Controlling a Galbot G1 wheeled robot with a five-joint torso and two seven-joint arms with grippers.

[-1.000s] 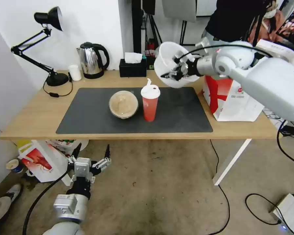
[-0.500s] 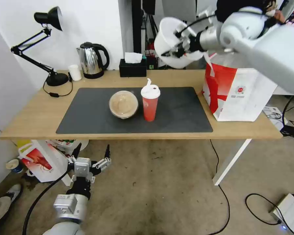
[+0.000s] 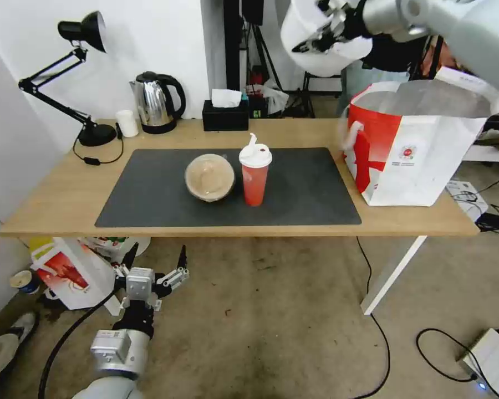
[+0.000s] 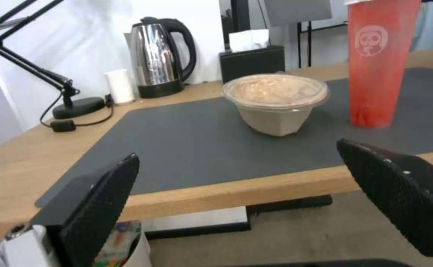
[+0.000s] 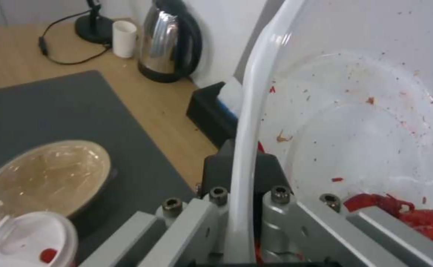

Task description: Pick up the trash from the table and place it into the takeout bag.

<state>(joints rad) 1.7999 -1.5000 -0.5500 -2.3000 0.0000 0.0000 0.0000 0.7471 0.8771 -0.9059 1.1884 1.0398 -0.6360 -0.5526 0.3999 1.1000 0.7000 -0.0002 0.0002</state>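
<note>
- The white plastic bowl [image 3: 321, 41], with red crayfish scraps [image 5: 399, 211] lying in it, is the piece of trash in hand: it hangs tilted in the air, high above the far side of the tabletop [image 3: 50, 199] and just to the left of the takeout bag's open mouth.
- The right claw [image 3: 322, 37] is closed on the bowl's rim; in the right wrist view the white rim runs straight between its two fingers [image 5: 216, 168], one outside the wall and one inside.
- The takeout bag [image 3: 421, 160] stands upright at the right end of the tabletop, mouth open, foil lining visible; nothing can be seen inside it from here.
- Two pieces remain untouched on the dark grey mat [image 3: 149, 194]: the round clear-lidded container [image 3: 209, 177] and the tall red cup [image 3: 254, 174] with its white lid, standing just beside each other near the mat's middle.
- The left claw [image 3: 152, 266] hangs low in front of the tabletop's edge, fingers spread wide and empty.
- By my reckoning the task is under a third done: the first item is lifted but not yet in the bag, and two whole pick-and-drops are left.
</note>
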